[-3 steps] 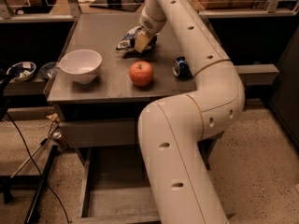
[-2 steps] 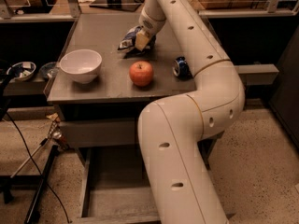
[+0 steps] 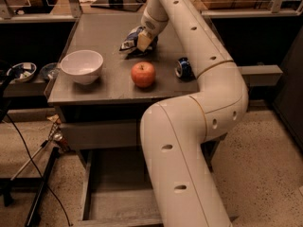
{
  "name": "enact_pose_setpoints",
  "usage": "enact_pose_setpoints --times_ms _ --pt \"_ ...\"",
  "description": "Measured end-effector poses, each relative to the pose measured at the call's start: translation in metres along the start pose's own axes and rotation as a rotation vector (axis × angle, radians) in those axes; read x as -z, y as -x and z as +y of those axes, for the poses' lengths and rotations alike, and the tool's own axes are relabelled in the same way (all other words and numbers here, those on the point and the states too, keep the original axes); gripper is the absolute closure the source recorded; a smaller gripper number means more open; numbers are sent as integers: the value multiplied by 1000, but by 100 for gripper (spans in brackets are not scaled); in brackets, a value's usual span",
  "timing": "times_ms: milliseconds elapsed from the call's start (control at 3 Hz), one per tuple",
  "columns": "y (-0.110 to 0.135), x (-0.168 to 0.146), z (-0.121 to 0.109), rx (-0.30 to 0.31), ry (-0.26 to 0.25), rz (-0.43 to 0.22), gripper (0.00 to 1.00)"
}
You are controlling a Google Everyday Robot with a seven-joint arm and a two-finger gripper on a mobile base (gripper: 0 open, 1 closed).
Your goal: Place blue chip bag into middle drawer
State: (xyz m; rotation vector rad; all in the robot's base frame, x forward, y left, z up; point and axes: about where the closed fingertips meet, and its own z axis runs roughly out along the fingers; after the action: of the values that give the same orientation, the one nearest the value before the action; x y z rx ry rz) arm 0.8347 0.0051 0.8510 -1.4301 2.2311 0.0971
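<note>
- Leftmost, a dark cable (image 3: 28, 148) runs over the speckled floor, and a small blue-and-white dish (image 3: 21, 71) sits on a low ledge beside the table.
- Next, a white bowl (image 3: 81, 65) stands upright near the left edge of the grey tabletop (image 3: 106, 30).
- Below the tabletop, the middle drawer (image 3: 116, 174) is pulled out toward the camera, its flat floor bare where it shows; the arm hides its right part.
- Toward the back of the tabletop lies the blue chip bag (image 3: 129, 38), crumpled and flat on the surface. Its long axis slants from near-left to far-right, with one corner pointing toward the bowl.
- The gripper (image 3: 145, 41) is down at the bag's right end, covering it. It is pinching the foil.
- A red apple (image 3: 143, 74) sits in front of the bag, apart from it.
- Right of the apple, a blue-and-white drink can (image 3: 183, 68) rests just beside the white arm (image 3: 208, 84), which bends from the foreground up over the table's right side.
</note>
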Motion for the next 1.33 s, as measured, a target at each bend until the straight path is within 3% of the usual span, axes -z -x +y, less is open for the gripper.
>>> enact_pose_setpoints --times_ms 667,1000,1333 --pt "2 60 -5 11 -21 -83 100" --pt "3 108 -9 31 -58 -129 100" --pt "4 131 -11 38 -74 -174 100"
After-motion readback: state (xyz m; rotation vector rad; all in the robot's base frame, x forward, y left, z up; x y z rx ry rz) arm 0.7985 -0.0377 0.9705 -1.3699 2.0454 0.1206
